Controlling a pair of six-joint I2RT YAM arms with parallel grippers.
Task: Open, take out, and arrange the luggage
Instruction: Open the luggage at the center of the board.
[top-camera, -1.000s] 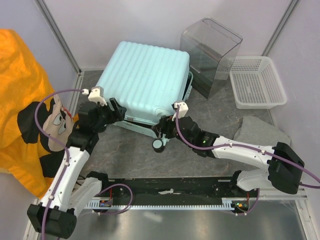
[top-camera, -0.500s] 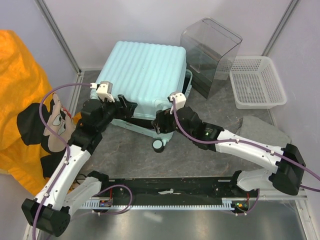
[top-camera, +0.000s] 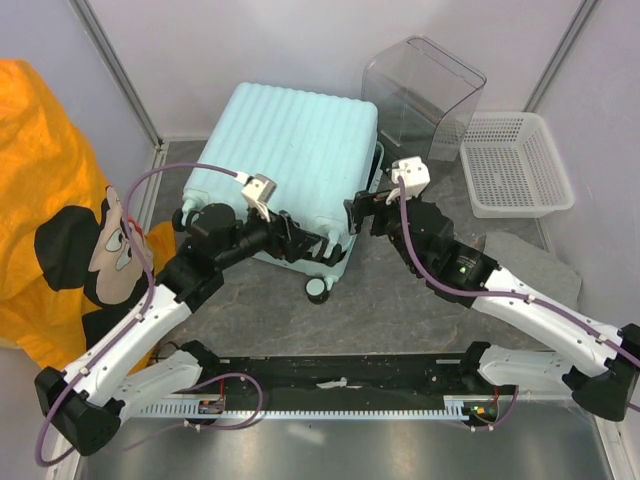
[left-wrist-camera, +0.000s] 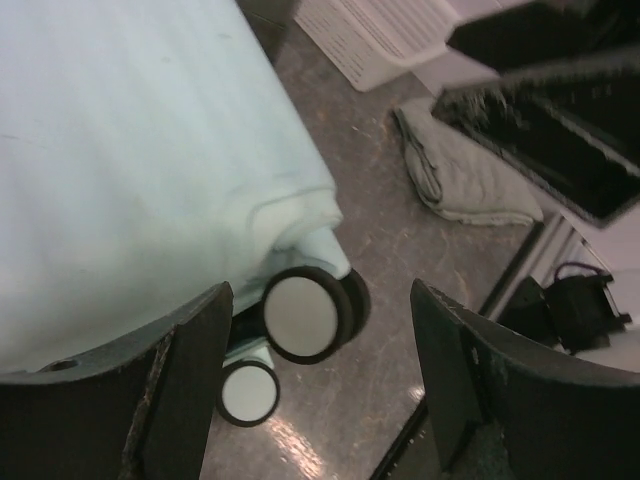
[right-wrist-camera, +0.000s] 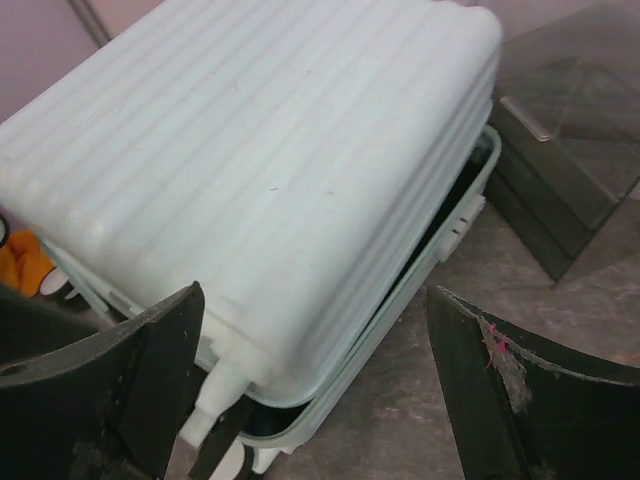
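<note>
The luggage, a mint ribbed hard-shell suitcase, lies flat at the back centre. Its lid is slightly ajar, with a dark gap along the right side. My left gripper is open at the suitcase's near edge, with the shell to its left. Its fingers frame two black-and-white wheels from above without touching them. My right gripper hangs wide open over the near right corner of the luggage. Neither gripper holds anything.
A clear plastic box stands right behind the suitcase's right side. A white mesh basket sits at the back right. A grey cloth lies in front of it. Orange cartoon fabric fills the left edge.
My left gripper has swung right along the suitcase's near edge to the wheels. My right gripper has opened wider and moved up and right to the suitcase's right corner.
</note>
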